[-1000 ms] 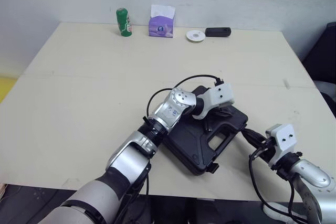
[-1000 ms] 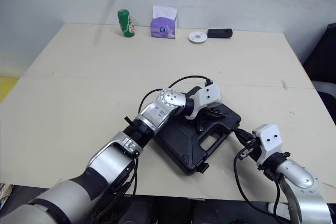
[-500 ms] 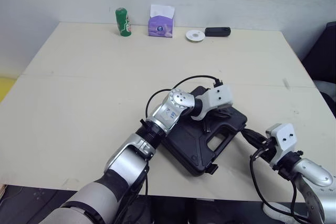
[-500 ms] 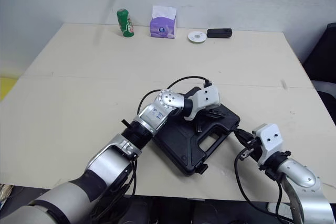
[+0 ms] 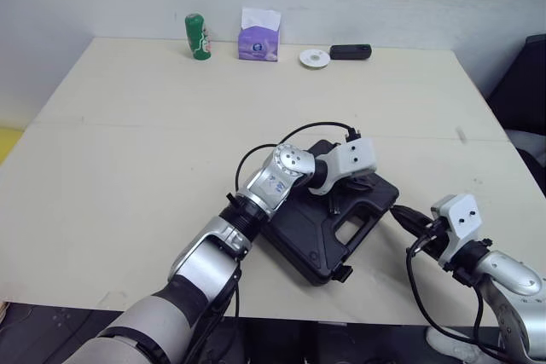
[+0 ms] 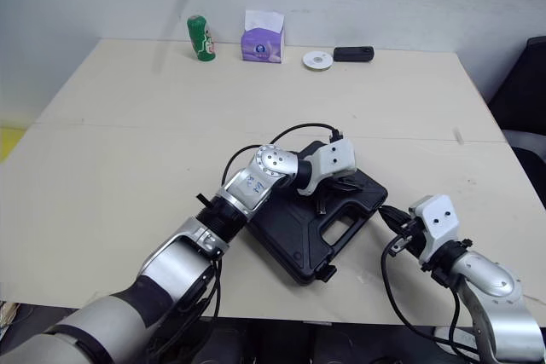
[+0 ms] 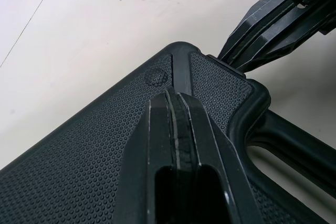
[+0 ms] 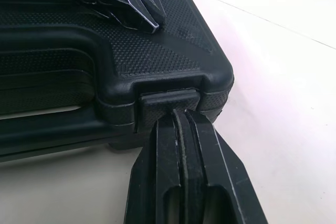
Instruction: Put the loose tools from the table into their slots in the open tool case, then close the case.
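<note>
- pale bench: tool case is laid shut near the edge.
- both closed: left gripper is set on it, right gripper at the latch.
- stiff shell, judged best held by the handle.

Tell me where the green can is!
In the left eye view, the green can stands at the far edge of the table, on the robot's left, just left of the purple tissue box.

A pale beige table fills most of the frame. A closed black tool case lies askew at lower centre, near the front edge. Along the far edge at upper centre stand a green can, a purple tissue box, a white disc and a black device.
</note>
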You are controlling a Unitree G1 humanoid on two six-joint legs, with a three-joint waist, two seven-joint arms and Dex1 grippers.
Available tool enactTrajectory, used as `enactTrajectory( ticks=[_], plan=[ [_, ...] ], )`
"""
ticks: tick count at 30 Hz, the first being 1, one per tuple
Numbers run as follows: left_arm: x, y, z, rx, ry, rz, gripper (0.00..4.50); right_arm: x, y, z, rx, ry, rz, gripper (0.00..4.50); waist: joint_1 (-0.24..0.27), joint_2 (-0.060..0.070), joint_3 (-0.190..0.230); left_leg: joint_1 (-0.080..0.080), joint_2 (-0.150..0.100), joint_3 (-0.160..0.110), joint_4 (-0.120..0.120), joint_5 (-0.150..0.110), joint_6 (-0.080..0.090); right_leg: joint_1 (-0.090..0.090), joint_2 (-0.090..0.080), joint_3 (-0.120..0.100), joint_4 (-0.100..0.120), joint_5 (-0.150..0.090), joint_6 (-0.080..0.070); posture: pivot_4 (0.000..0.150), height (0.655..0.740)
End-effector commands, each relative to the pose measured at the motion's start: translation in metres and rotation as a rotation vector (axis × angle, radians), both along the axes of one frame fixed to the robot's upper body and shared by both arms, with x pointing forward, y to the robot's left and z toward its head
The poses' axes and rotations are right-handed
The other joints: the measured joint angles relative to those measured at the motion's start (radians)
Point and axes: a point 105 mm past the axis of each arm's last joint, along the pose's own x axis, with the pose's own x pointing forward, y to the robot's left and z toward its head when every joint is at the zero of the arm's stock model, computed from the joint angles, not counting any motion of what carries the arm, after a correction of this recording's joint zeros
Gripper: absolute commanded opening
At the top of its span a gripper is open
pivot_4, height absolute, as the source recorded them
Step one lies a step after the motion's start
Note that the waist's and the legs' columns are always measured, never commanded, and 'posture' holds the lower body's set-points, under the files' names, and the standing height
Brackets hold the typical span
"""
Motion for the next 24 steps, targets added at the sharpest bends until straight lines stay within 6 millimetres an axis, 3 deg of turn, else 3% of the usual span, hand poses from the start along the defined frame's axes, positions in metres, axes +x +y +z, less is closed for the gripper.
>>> enactTrajectory(
  ticks=[1,4,8,15,19,24],
  plan=[
    [-0.019,0.017,-0.077,0.236,0.174,-0.006,0.00,0.005,0.011,0.028,0.000,-0.110,0.071,0.07,0.000,0.000,0.000,0.000,0.000,0.000,0.000,0.000,0.000,0.000,0.000,0.000,0.000,0.000,0.000,0.150,0.7400],
    [-0.017,0.015,-0.070,0.197,0.165,-0.010,0.00,0.005,0.010,0.026,-0.002,-0.103,0.074,0.07,-0.002,0.000,0.000,0.000,0.000,0.000,0.000,0.000,0.000,0.000,0.000,0.000,0.000,0.000,0.000,0.150,0.7400],
    [-0.013,0.001,-0.033,0.009,0.099,-0.034,0.00,0.002,-0.002,0.024,-0.048,-0.083,0.061,0.07,-0.002,0.000,0.000,0.000,0.000,0.000,0.000,0.000,0.000,0.000,0.000,0.000,0.000,0.000,0.000,0.150,0.7400],
    [-0.028,-0.003,0.035,-0.258,-0.013,-0.188,0.00,-0.011,-0.012,0.022,-0.091,-0.026,0.105,0.07,0.011,0.007,0.006,-0.003,-0.001,0.000,0.000,0.001,-0.002,-0.002,0.000,-0.001,-0.002,0.000,0.000,0.150,0.7400],
    [-0.043,0.004,0.064,-0.322,-0.077,-0.286,0.00,-0.026,-0.015,0.016,-0.072,0.019,0.112,0.07,0.018,0.009,0.008,-0.007,-0.002,0.000,0.000,0.002,-0.002,-0.004,-0.001,-0.003,-0.003,0.000,0.000,0.150,0.7400],
    [-0.065,0.026,0.074,-0.288,-0.140,-0.387,0.00,-0.049,-0.009,0.008,-0.059,0.034,0.148,0.07,0.013,0.010,0.008,-0.007,-0.002,0.000,0.000,0.002,-0.001,-0.002,0.000,-0.003,-0.006,0.001,0.001,0.150,0.7400]
  ],
)
